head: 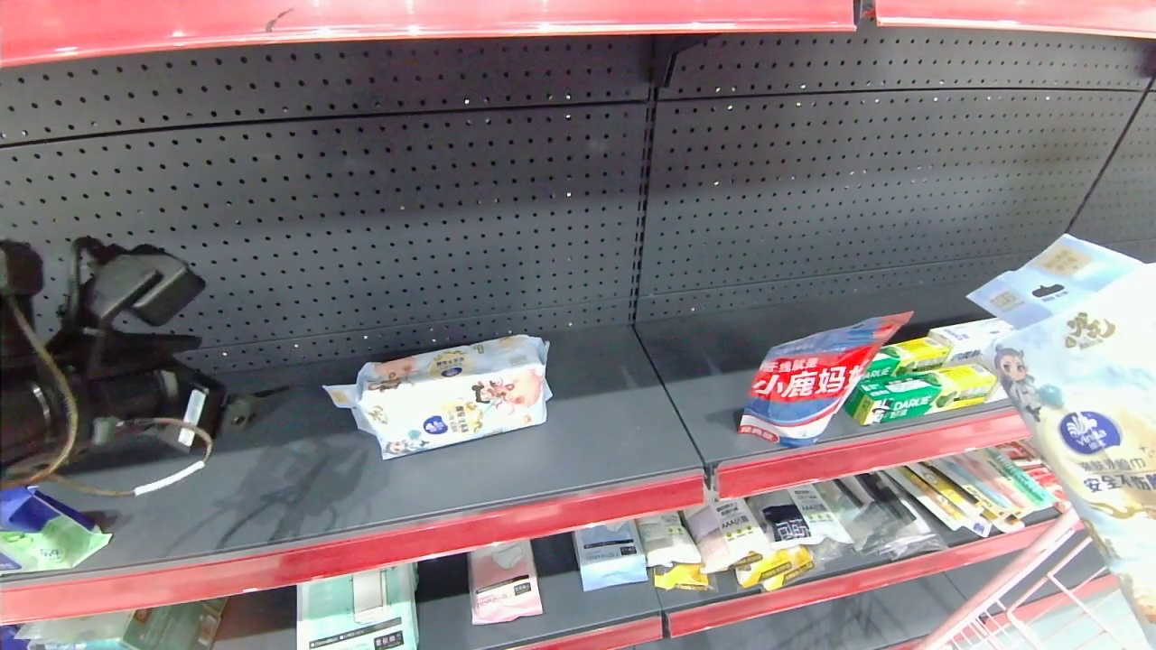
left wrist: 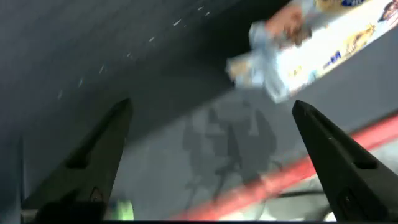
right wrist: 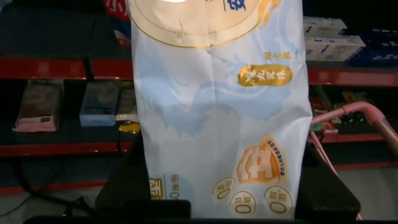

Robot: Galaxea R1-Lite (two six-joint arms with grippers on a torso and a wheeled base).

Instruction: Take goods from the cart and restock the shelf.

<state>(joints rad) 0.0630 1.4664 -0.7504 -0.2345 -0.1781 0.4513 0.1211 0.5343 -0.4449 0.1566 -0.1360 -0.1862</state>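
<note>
A pack of wet wipes (head: 452, 393) with cartoon print lies flat on the dark grey shelf (head: 542, 451), near its middle. My left gripper (left wrist: 211, 162) hovers open over the bare shelf board to the left of that pack (left wrist: 311, 50), with nothing between its fingers (left wrist: 93, 162); its arm (head: 90, 370) is at the shelf's left end. My right gripper (right wrist: 224, 193) is shut on a tall pale-blue and white goods pack (right wrist: 217, 112), holding it upright. That pack (head: 1093, 424) hangs at the far right, in front of the shelf and above the cart.
A red and blue pouch (head: 813, 384) and green toothpaste boxes (head: 912, 379) stand on the right shelf section. Small packets (head: 722, 533) fill the lower shelf. The pink wire cart (head: 1020, 596) is at the bottom right. Green and blue packs (head: 45, 533) lie at the shelf's left edge.
</note>
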